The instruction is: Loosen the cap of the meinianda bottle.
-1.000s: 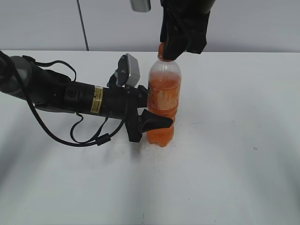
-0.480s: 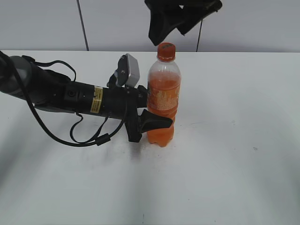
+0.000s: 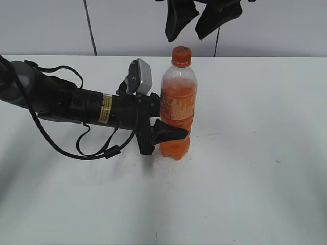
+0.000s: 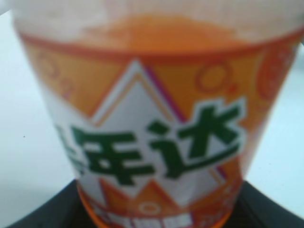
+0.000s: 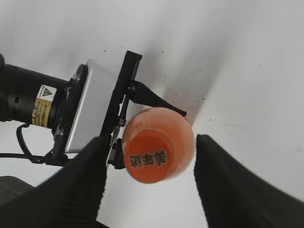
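Observation:
The meinianda bottle [image 3: 178,109] stands upright on the white table, orange soda inside, with its orange cap [image 3: 181,55] on top. My left gripper [image 3: 166,131] is shut on the bottle's lower body from the left; the left wrist view shows the orange label [image 4: 156,142] filling the frame between the black jaws. My right gripper [image 3: 196,23] is open and hangs above the cap, not touching it. In the right wrist view the cap [image 5: 147,161] with dark print lies between the two spread black fingers [image 5: 149,178].
The left arm [image 3: 76,104] with its cable lies across the table's left half. The white table [image 3: 255,153] extends to the right and front. A grey wall stands behind.
My right gripper let go of the cap, rose above the bottle and opened wider. The bottle and the left gripper have not moved.

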